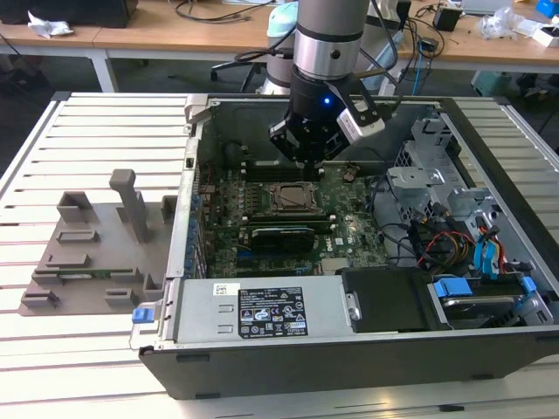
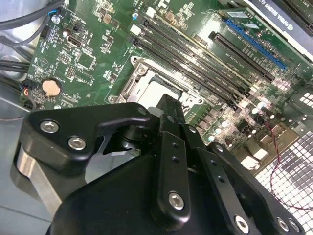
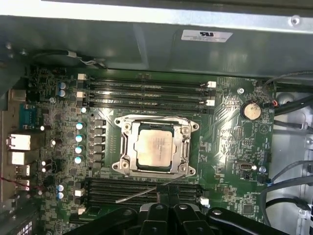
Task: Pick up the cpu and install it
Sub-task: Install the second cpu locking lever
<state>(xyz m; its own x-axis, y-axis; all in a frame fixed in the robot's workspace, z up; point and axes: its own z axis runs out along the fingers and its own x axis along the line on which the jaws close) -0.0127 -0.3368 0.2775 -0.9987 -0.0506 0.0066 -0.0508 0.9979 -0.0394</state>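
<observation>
1. The cpu [image 3: 155,149] is seated in the socket frame [image 3: 155,146] on the motherboard [image 3: 230,122], pale metal top upward.
2. The gripper [image 1: 307,159] is held above the board, clear of the chip; nothing is seen between its fingers [image 2: 168,122], which appear drawn narrow.
3. The placing step is judged complete or nearly so.
4. A straight lift clear of the memory slots [image 3: 146,90] is called for
</observation>
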